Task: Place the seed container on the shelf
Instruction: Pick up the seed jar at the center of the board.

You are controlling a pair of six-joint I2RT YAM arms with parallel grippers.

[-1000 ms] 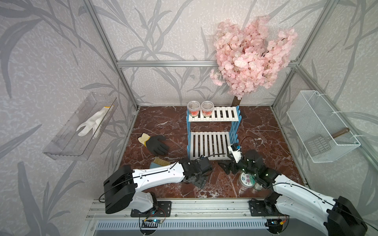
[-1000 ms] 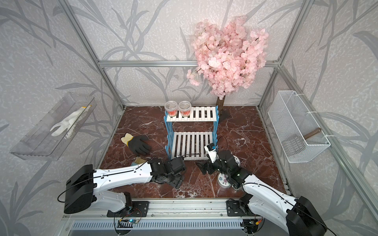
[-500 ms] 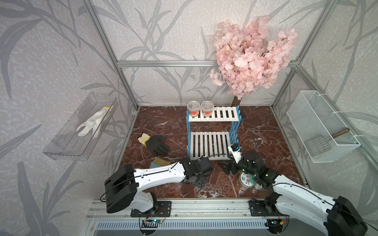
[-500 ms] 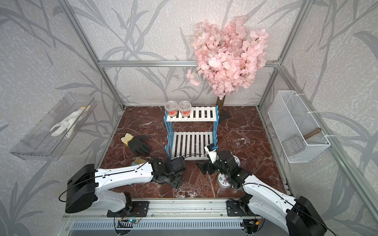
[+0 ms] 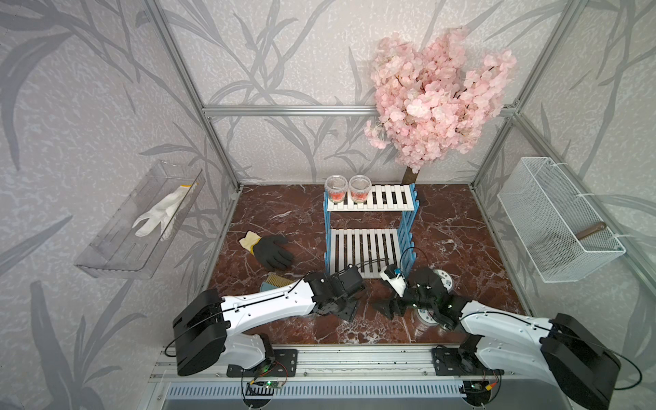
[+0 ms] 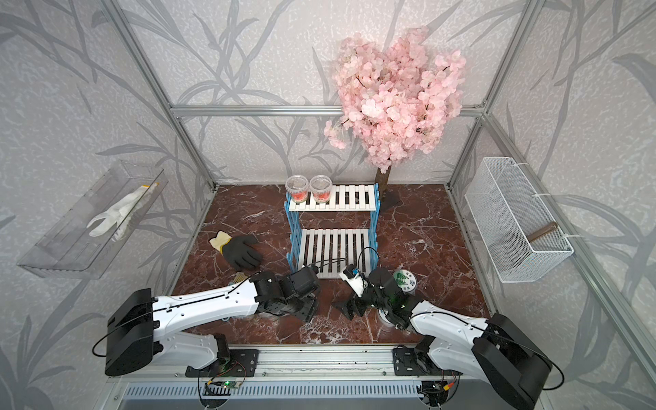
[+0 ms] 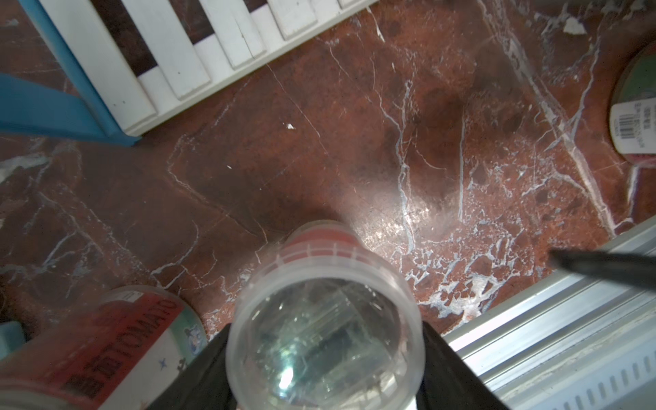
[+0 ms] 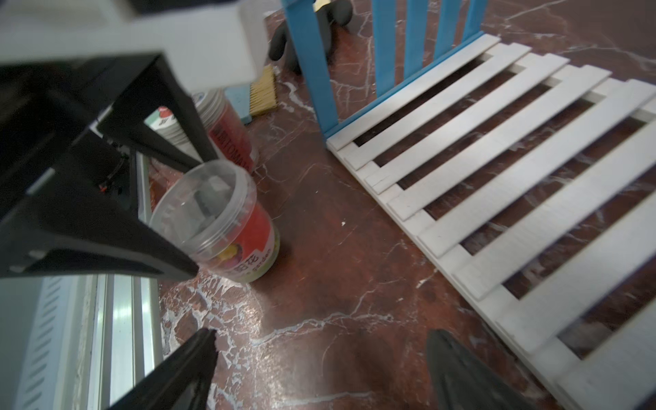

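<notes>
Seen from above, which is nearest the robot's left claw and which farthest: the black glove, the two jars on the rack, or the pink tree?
From the left gripper, shut on a seed container, in a top view:
1. Black glove, on the floor left of the shelf.
2. Two jars, on the shelf's top board, at the back.
3. Pink tree, behind the shelf.

Black glove (image 5: 271,250) with yellow cuff flat on marble floor (image 5: 291,213); bristle brush (image 5: 275,280) near it. White glove (image 5: 159,213) in clear wall tray (image 5: 106,248). Pink blossom tree (image 5: 436,106) in back corner. Wooden stick (image 5: 591,230) in wire-mesh basket (image 5: 525,213).
</notes>
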